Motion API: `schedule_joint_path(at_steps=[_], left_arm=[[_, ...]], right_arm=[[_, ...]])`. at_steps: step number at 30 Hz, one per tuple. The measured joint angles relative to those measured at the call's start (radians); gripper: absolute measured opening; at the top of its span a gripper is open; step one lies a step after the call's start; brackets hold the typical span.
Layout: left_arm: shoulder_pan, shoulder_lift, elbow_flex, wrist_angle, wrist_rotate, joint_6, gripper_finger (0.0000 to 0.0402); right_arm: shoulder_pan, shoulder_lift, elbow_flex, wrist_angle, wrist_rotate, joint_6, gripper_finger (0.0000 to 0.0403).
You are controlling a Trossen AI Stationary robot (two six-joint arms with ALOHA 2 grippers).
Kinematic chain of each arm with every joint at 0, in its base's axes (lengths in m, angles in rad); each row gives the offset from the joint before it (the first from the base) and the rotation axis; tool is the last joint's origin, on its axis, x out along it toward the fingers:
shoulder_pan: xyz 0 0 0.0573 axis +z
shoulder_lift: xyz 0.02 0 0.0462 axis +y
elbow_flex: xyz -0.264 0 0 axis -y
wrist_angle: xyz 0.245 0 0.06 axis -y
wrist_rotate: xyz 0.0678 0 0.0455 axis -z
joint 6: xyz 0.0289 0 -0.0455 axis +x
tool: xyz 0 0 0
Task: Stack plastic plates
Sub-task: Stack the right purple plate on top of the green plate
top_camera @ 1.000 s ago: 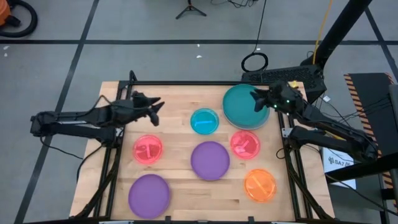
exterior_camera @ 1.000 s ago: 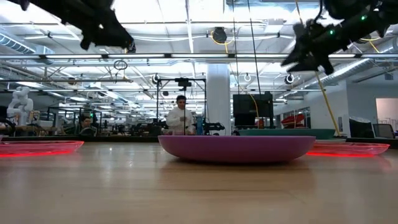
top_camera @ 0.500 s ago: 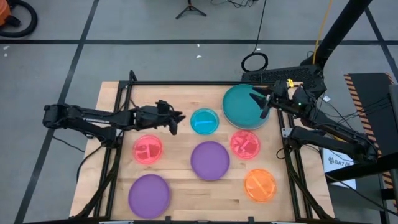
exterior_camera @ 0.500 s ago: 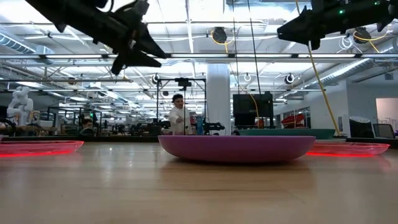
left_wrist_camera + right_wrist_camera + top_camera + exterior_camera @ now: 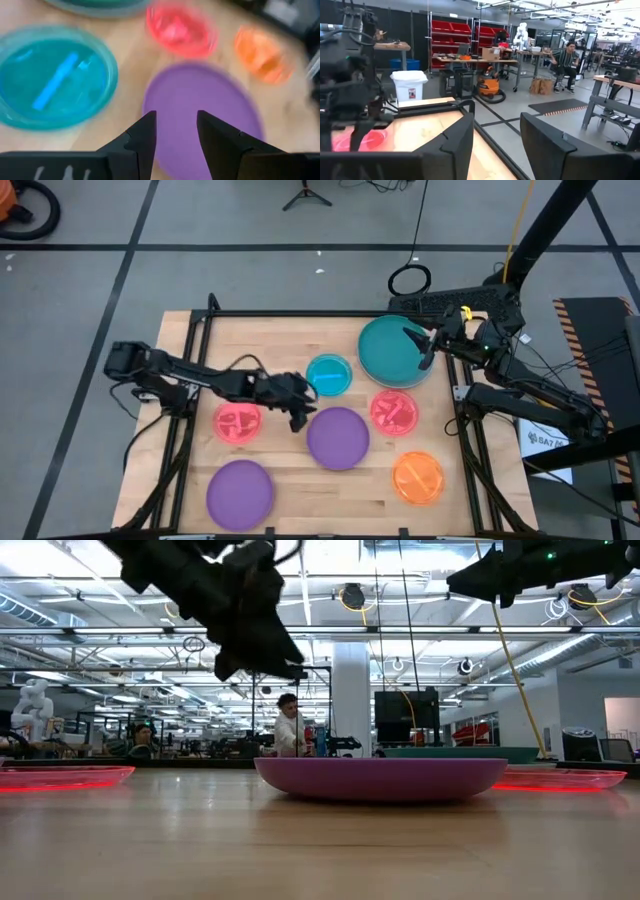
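High view shows seven plates spread over the wooden surface (image 5: 285,480): a dark green plate (image 5: 393,352) at the far right, a cyan plate (image 5: 329,375) beside it, two pink-red plates (image 5: 238,423) (image 5: 394,412), a purple plate (image 5: 337,438) in the middle, a second purple plate (image 5: 240,494) at the near left, and an orange plate (image 5: 418,478) at the near right. None of them lies on another. The left tool (image 5: 300,418) hangs over the surface between the cyan plate and the middle purple plate, just at that plate's left edge; in the left wrist view its fingers (image 5: 142,136) stand apart with nothing between them, the purple plate (image 5: 200,120) below. The right tool (image 5: 425,352) is raised above the right edge of the dark green plate, its fingers (image 5: 455,145) apart and empty
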Motion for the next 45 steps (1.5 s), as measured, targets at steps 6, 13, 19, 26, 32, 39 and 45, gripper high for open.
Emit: schedule_joint_path(at_steps=[6,13,19,26,32,39,45], left_arm=[[-0.049,0.166,0.154,-0.236,-0.072,0.028,0.0147],[-0.037,0.296,0.295,-0.369,-0.094,0.008,0.0148],[-0.034,0.309,0.316,-0.399,-0.105,0.016,0.0148],[-0.036,0.324,0.316,-0.369,-0.140,0.056,0.0148],[-0.036,0.376,0.315,-0.314,-0.129,0.074,0.0148],[-0.018,0.398,0.315,-0.296,-0.104,0.078,0.0148],[-0.018,0.398,0.315,-0.292,-0.078,0.084,0.0148]], right_arm=[[0.000,0.000,0.000,0.000,0.000,-0.020,0.0157],[0.000,0.000,0.000,0.001,0.000,-0.026,0.0157],[0.000,0.000,0.000,0.001,0.000,-0.030,0.0157],[0.000,0.000,0.000,-0.037,0.000,-0.019,0.0157],[0.000,0.000,0.000,-0.067,0.000,0.012,0.0157],[0.000,0.000,0.000,-0.105,0.002,0.027,0.0157],[0.000,0.000,0.000,-0.112,0.002,0.035,0.0157]])
